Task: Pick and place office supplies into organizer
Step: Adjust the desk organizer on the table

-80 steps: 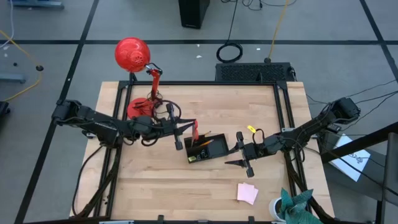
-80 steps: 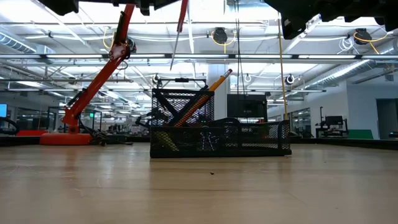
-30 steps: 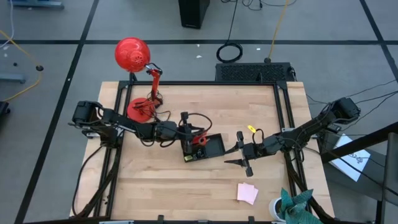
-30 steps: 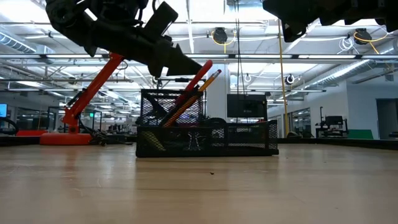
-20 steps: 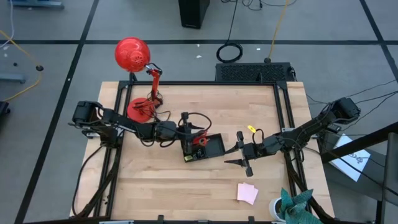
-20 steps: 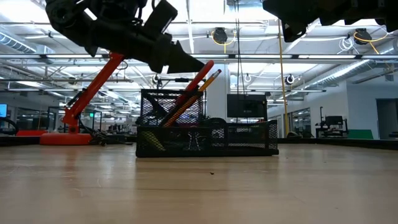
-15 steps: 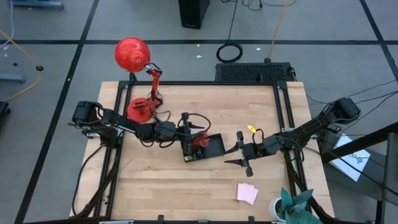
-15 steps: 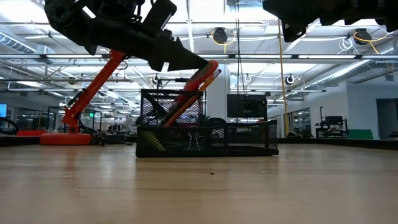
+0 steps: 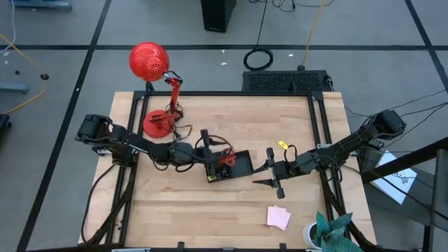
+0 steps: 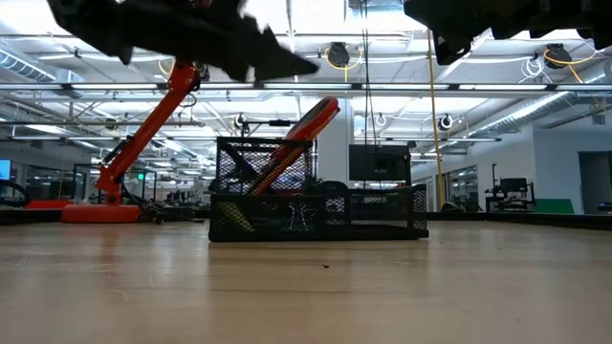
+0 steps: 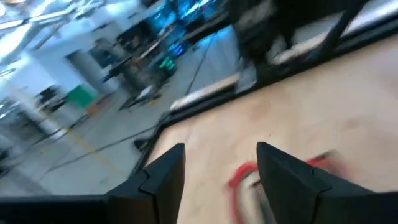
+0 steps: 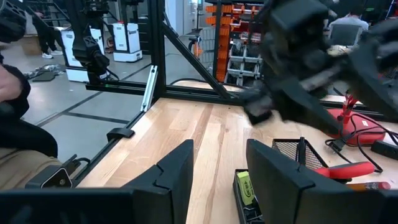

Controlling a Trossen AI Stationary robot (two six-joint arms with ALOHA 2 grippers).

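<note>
Blur smears most of the left wrist view: only the two dark fingers [image 11: 283,177] and the red loop of a scissors handle between them come through. The left gripper [image 9: 207,140] sits just left of centre in the high view, above the near end of the organizer [image 9: 241,166], and its fingers stand spread with nothing between them. In the low view that arm is a dark smudge across the upper left, clear of the scissors.

The organizer is a black mesh tray at the middle of the table [image 9: 280,126], with a taller cup section at its left end. The red-handled scissors [image 10: 308,126] lean out of that cup, handles up and tilted right, with an orange pencil [image 10: 273,164] slanting beside them. In the right wrist view a small yellow-green piece [image 12: 244,183] lies in a low compartment; the rest of the tray's contents are too dark to sort out.

The right gripper [image 9: 270,171] hangs just right of the tray, fingers parted and empty. A pink sticky-note pad [image 9: 278,217] lies on the wood toward the lower right, well apart from the tray. A red desk lamp [image 9: 150,64] stands at the upper left.
</note>
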